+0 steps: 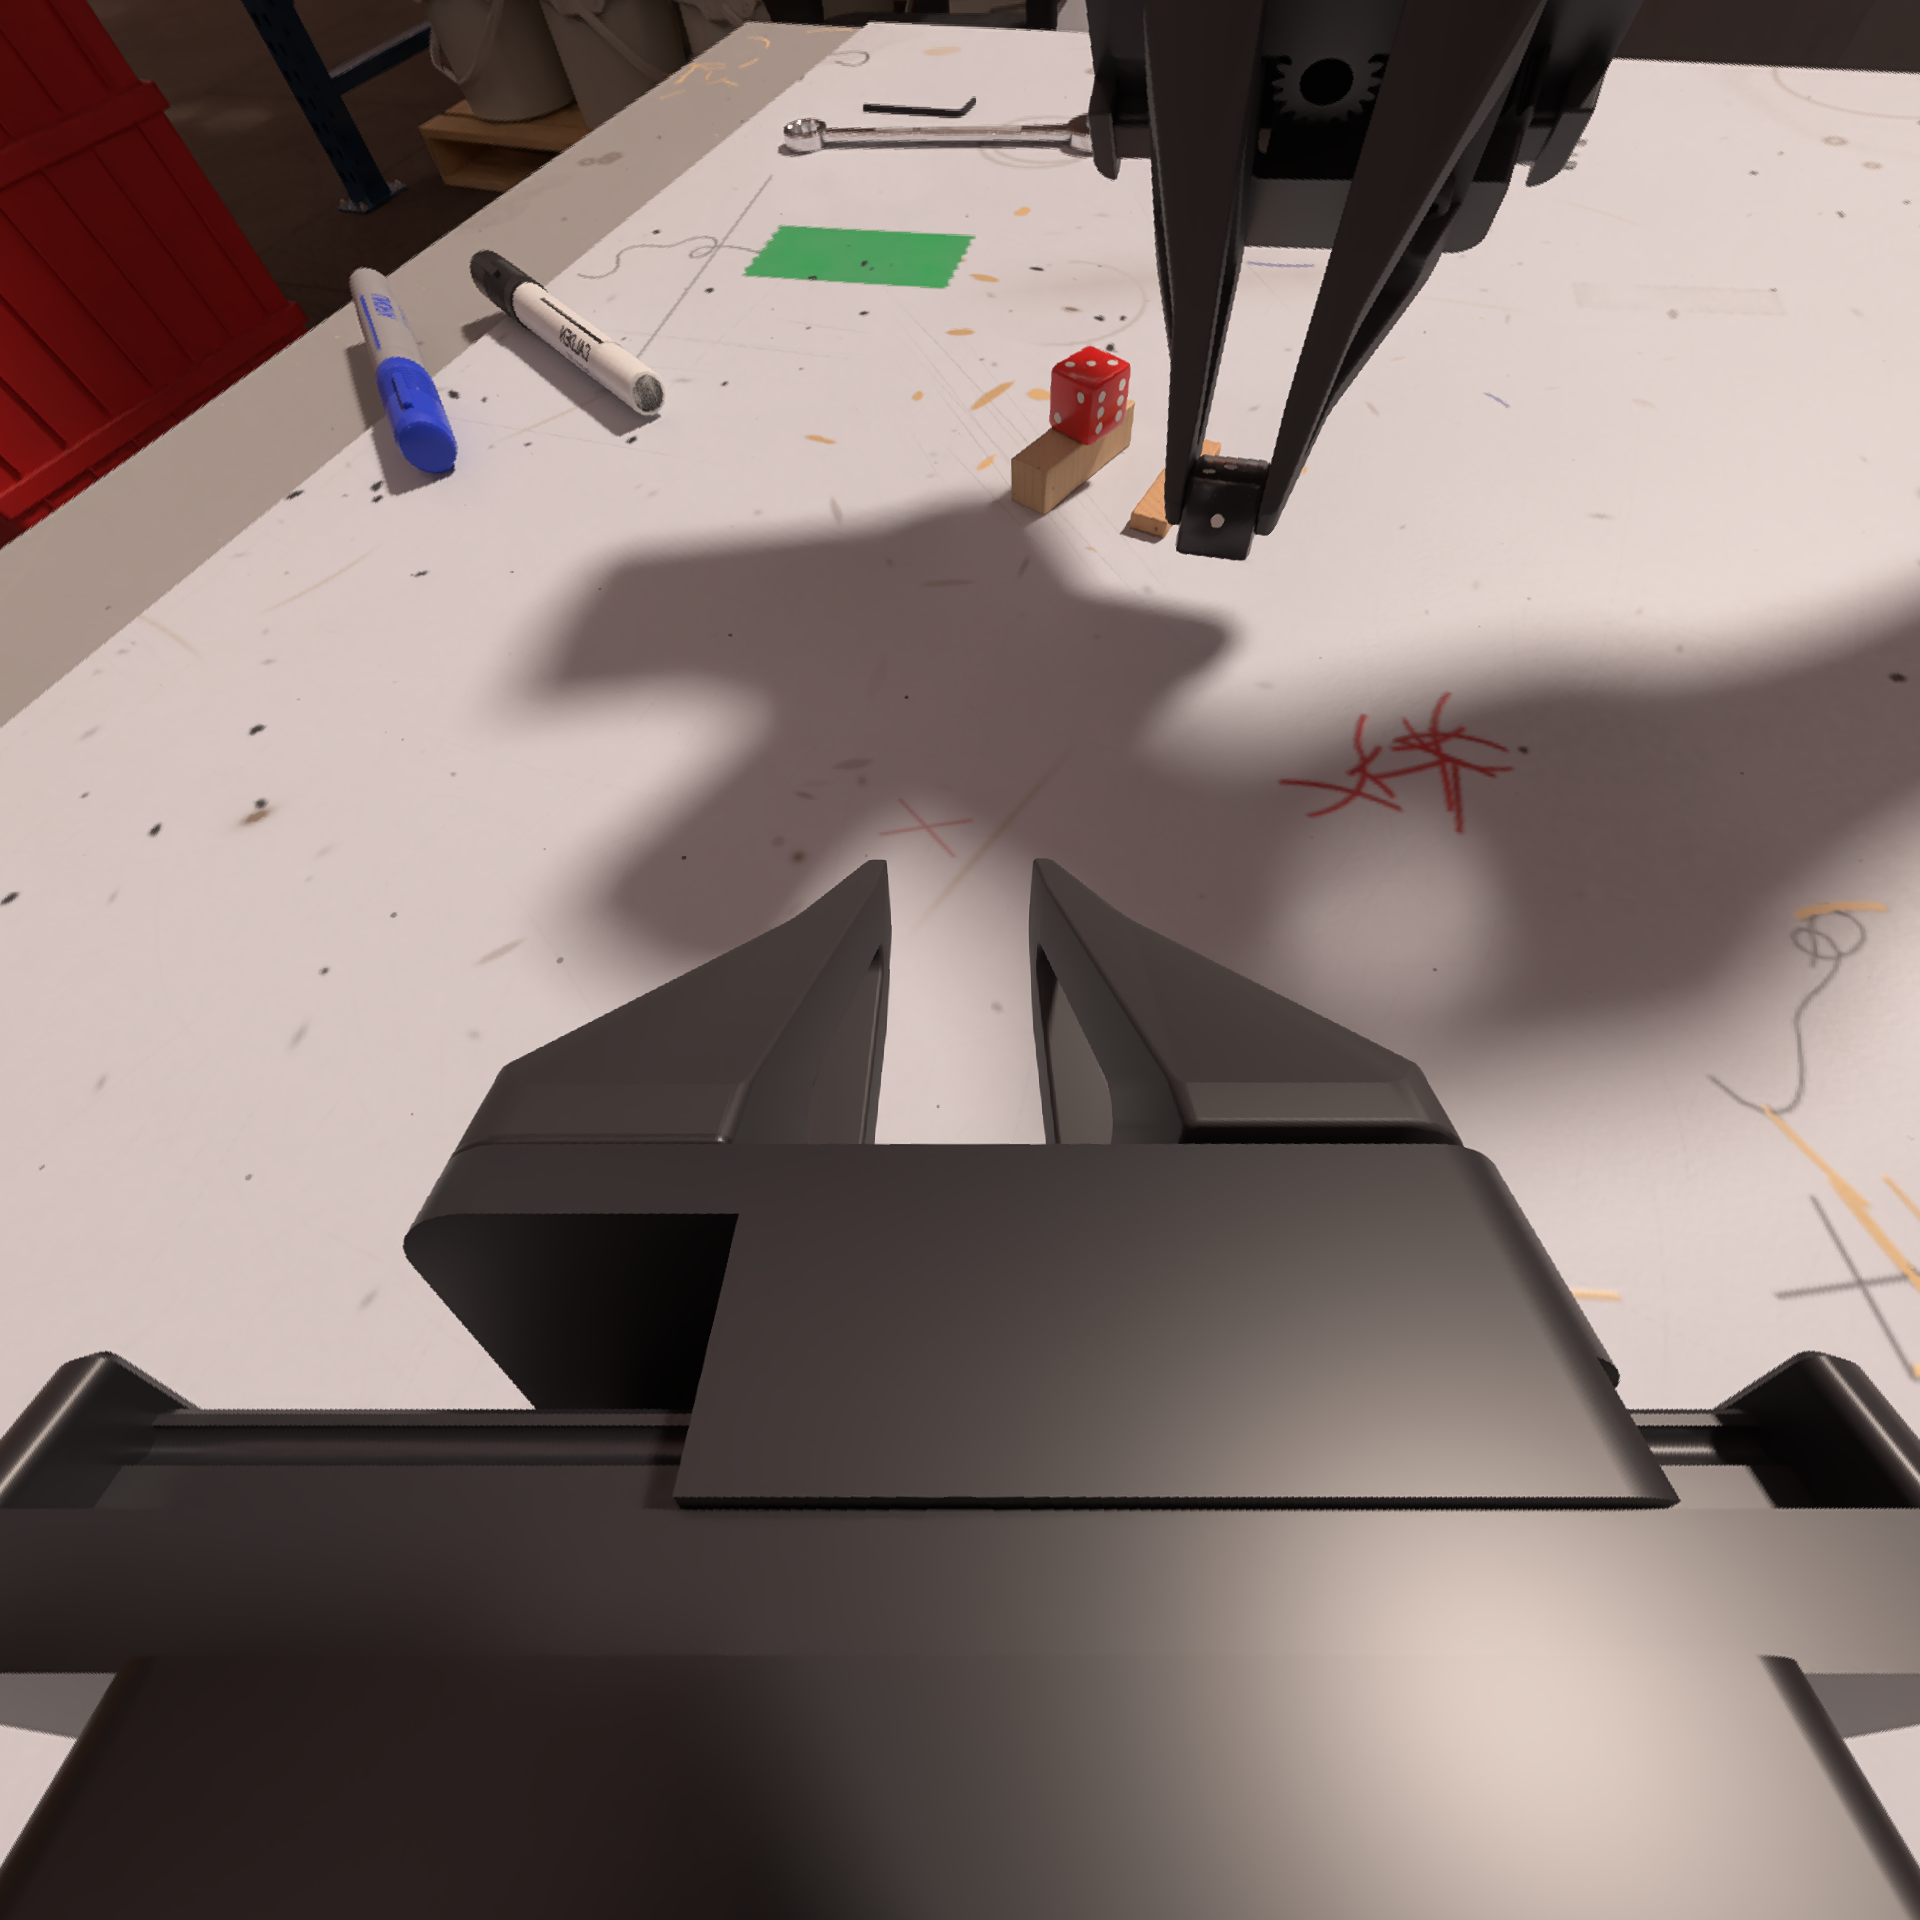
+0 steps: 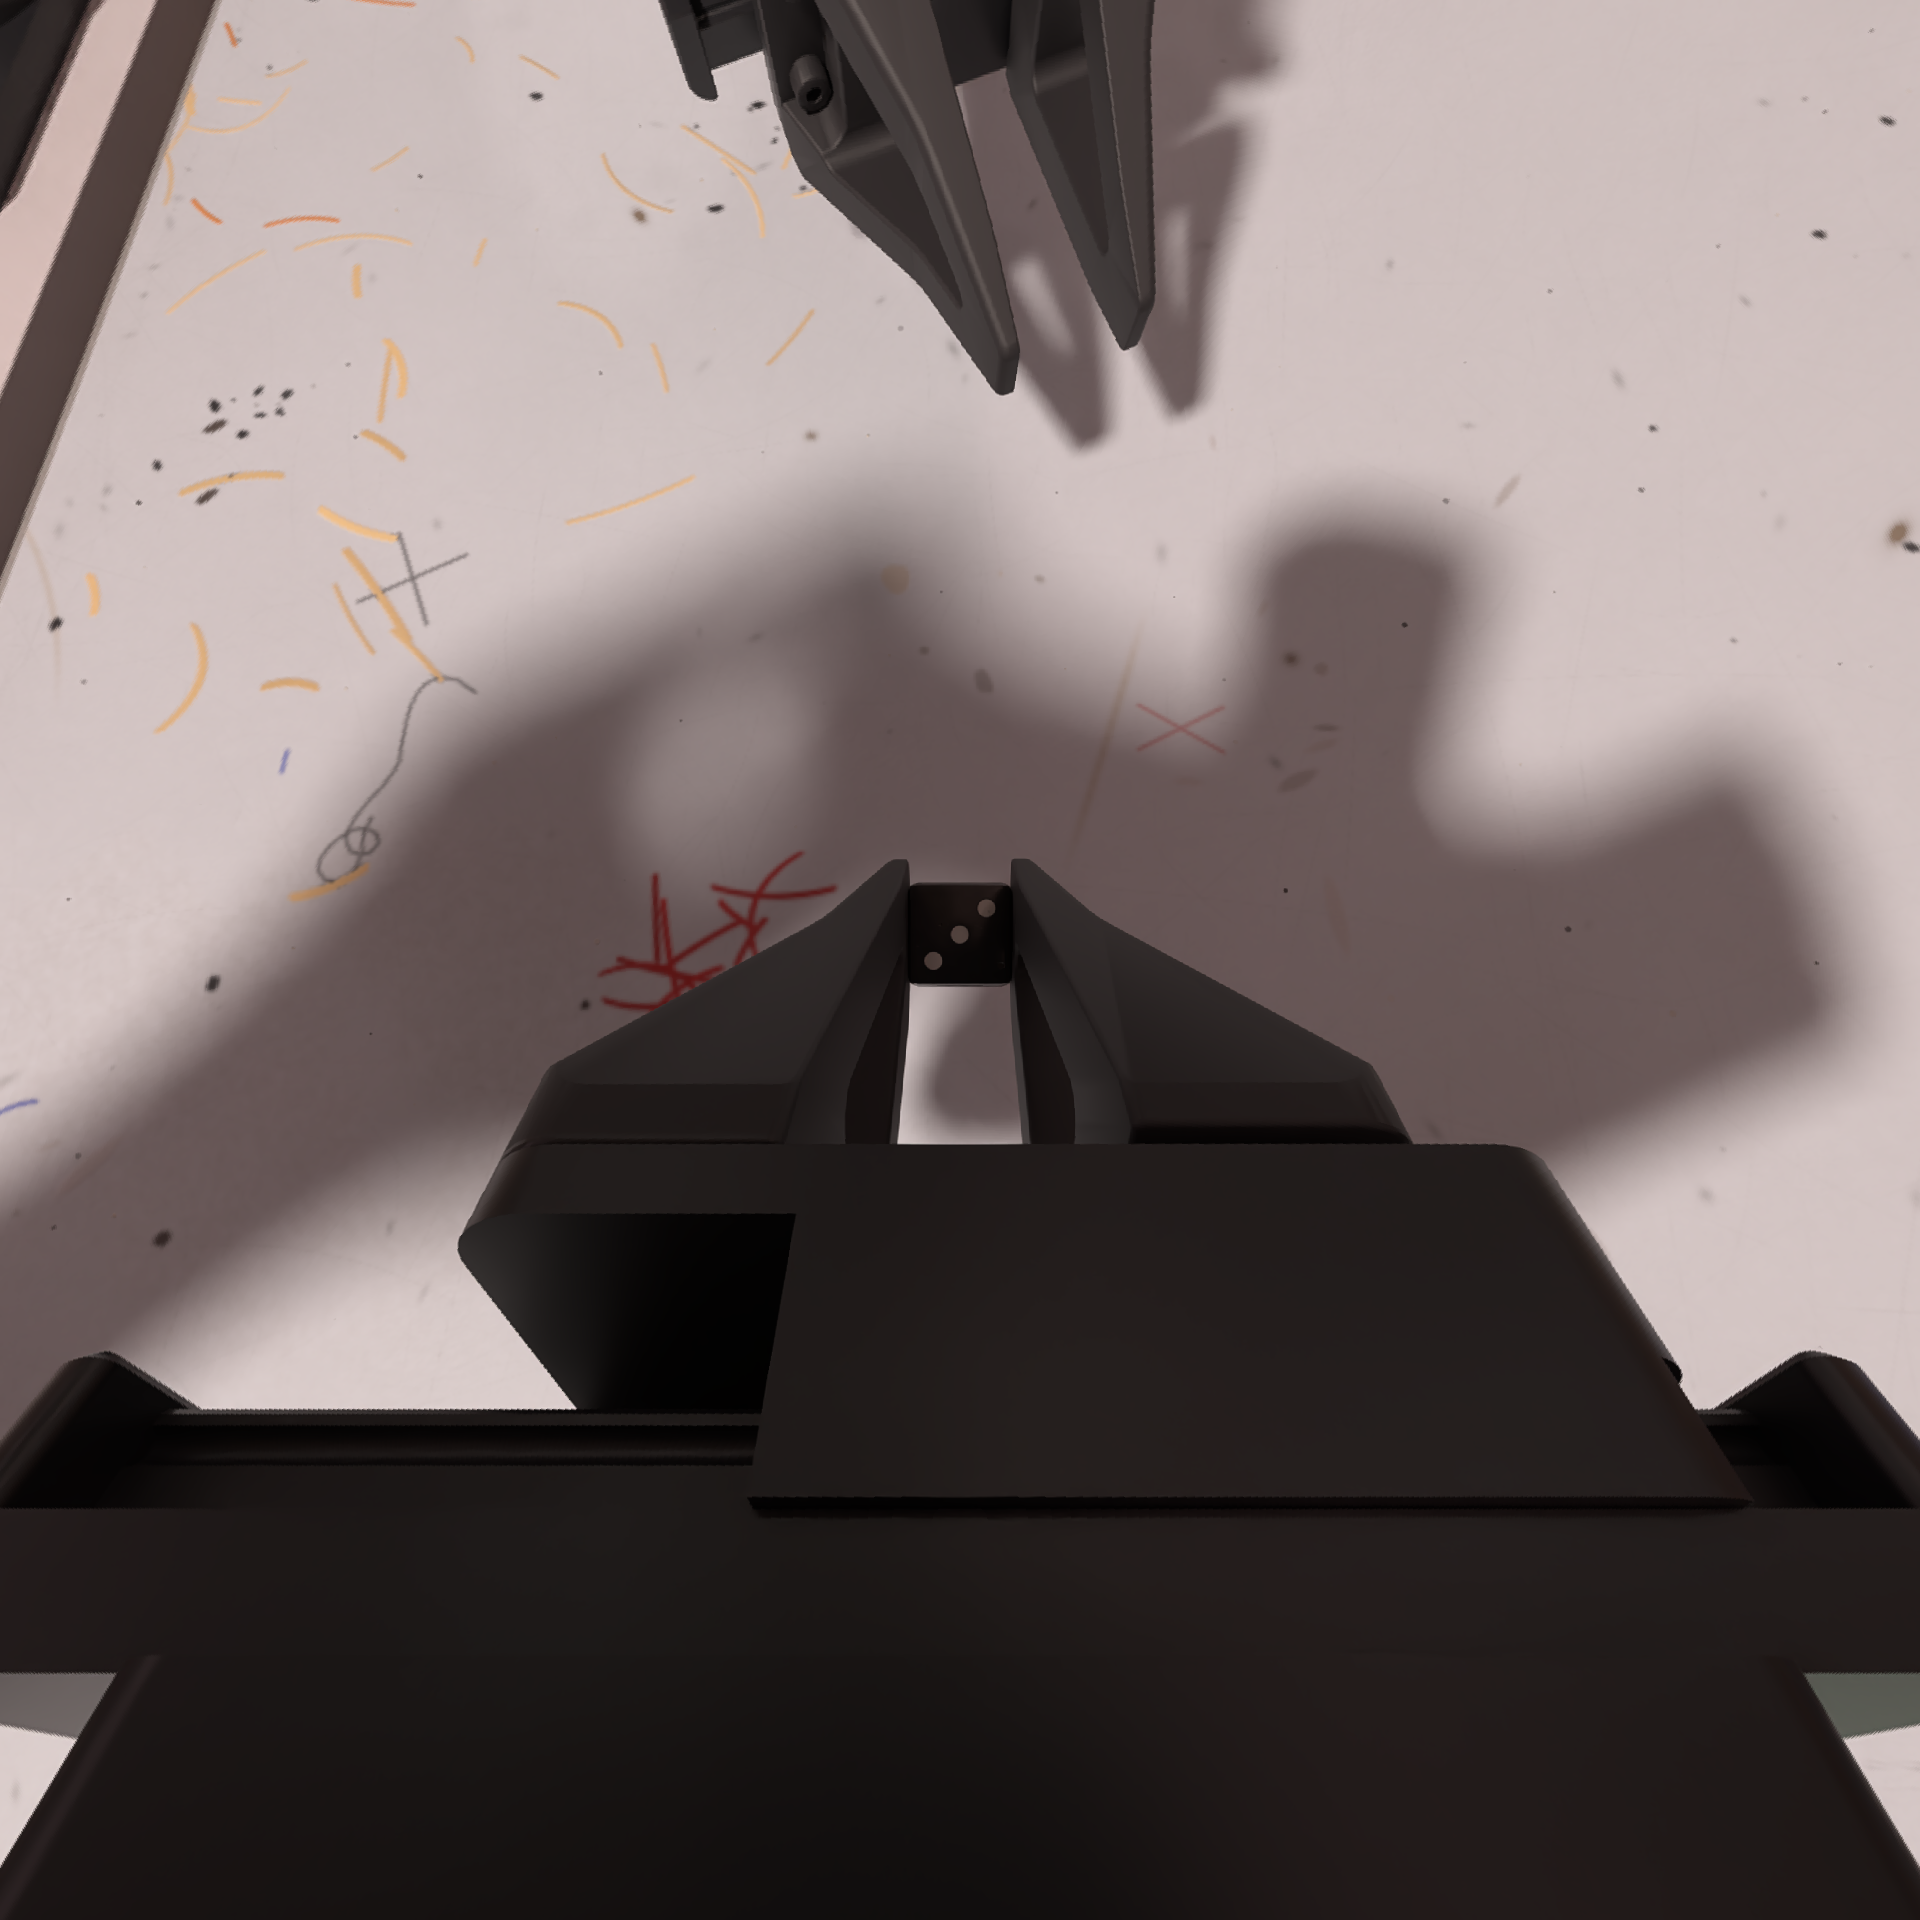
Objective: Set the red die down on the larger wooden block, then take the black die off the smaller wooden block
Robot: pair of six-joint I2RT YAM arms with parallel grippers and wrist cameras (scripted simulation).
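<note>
In the left wrist view the red die (image 1: pixel 1089 393) rests on the larger wooden block (image 1: pixel 1070 462) far ahead on the white table. Beside it lies the smaller wooden block (image 1: pixel 1155 506), partly hidden by the right gripper (image 1: pixel 1218 509), which is shut on the black die (image 1: pixel 1216 516) held just in front of that block. In the right wrist view the black die (image 2: pixel 960 933) sits clamped between my right gripper's (image 2: pixel 960 878) fingertips, above the table. My left gripper (image 1: pixel 960 873) is open and empty, away from the blocks. It also shows far off in the right wrist view (image 2: pixel 1070 364).
Two markers, one blue-capped (image 1: pixel 405 379) and one black-capped (image 1: pixel 566 332), lie at the left near the table edge. A green patch (image 1: pixel 860 256), a wrench (image 1: pixel 935 133) and a hex key (image 1: pixel 920 106) lie farther back. A red crate (image 1: pixel 94 260) stands off the table.
</note>
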